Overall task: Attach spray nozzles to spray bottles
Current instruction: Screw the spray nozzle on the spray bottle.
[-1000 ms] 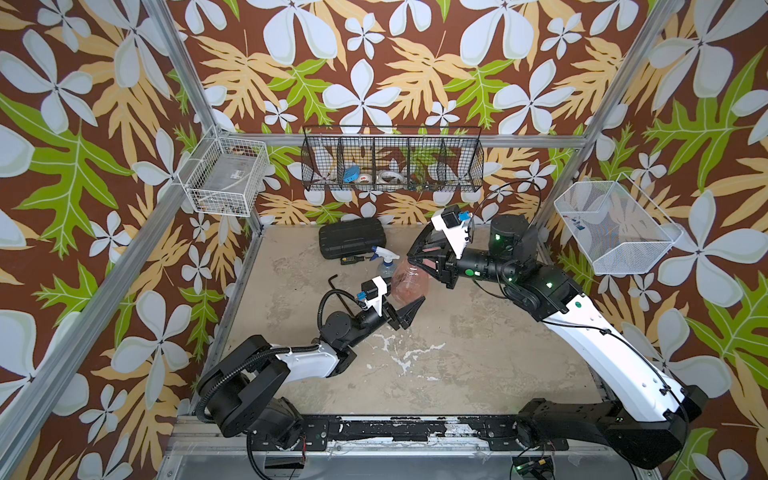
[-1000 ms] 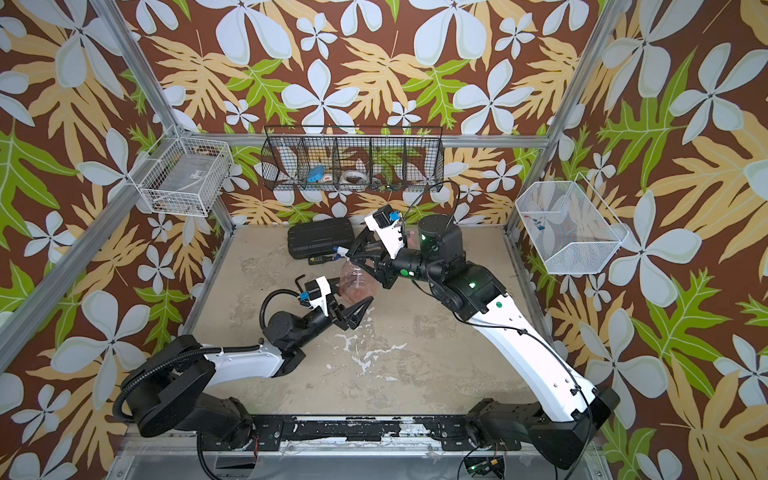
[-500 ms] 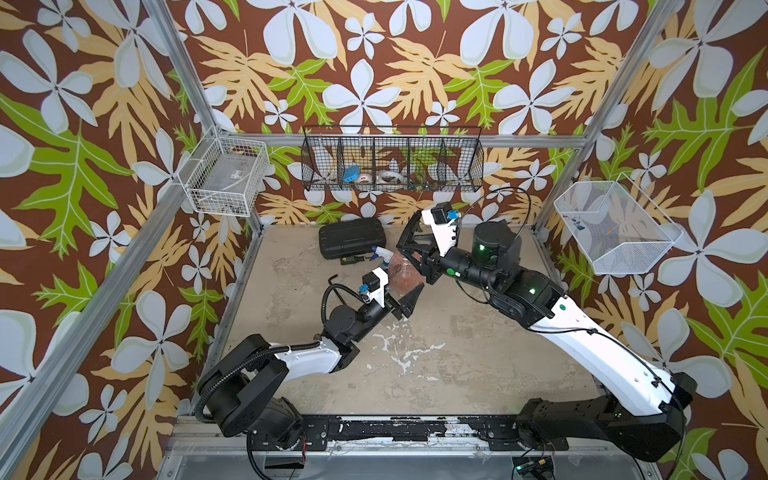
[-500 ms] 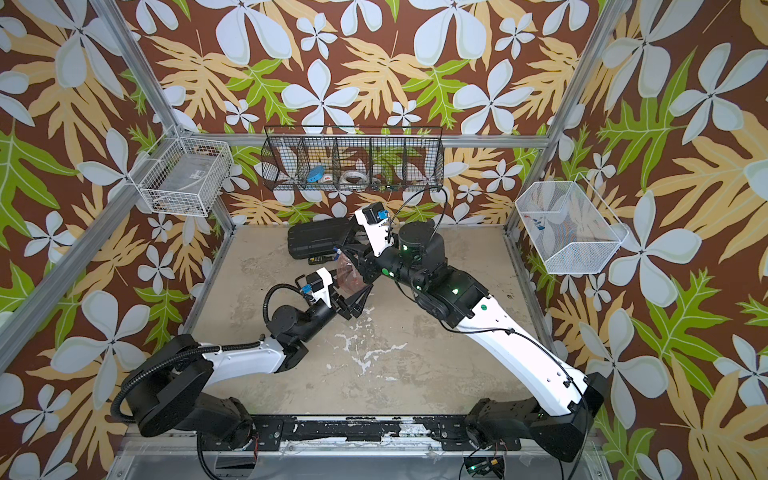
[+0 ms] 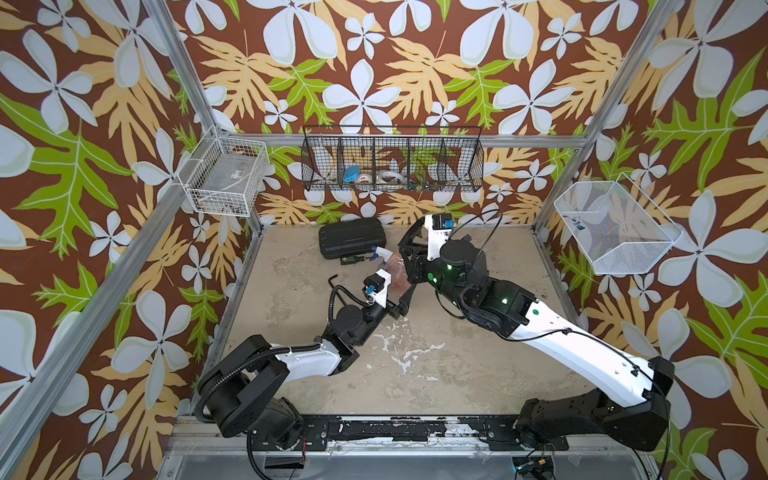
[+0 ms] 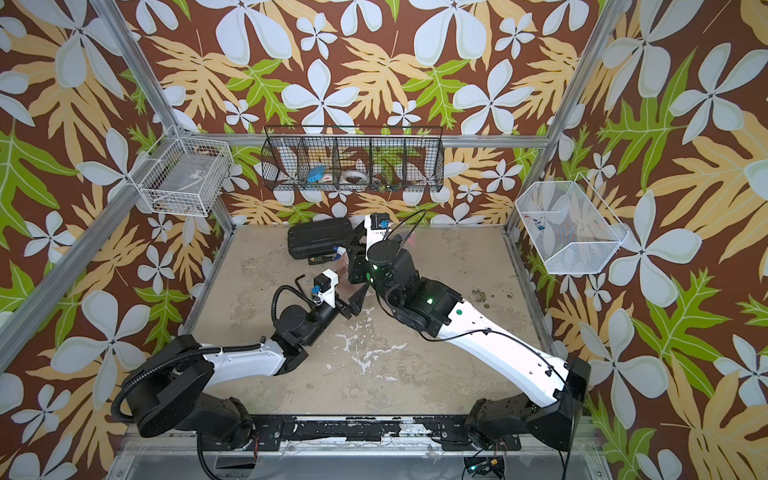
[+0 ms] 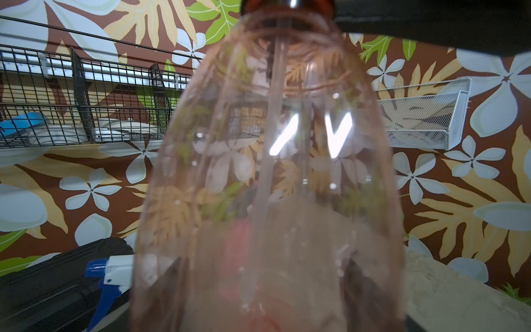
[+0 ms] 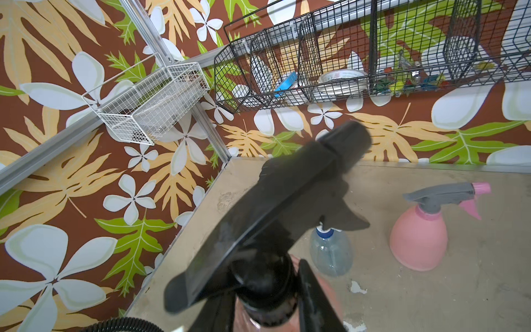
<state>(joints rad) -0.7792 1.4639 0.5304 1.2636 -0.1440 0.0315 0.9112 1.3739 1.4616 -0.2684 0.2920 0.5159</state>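
Top views overlap; wrist views hug orange bottle (image 7: 267, 186).

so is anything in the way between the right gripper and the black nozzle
Nothing visible. In the right wrist view the right gripper is at the black nozzle, and its fingers flank the collar, which sits on the neck of the orange bottle. The pink bottle and the clear bottle stand well clear.

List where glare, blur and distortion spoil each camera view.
Left wrist view: the orange bottle fills the frame out of focus, carries two bright glare streaks, and warps the wallpaper seen through it. Right wrist view: the black nozzle is blurred up close, while the pink bottle beyond is sharp. Both top views: evenly lit, sharp, no strong glare.
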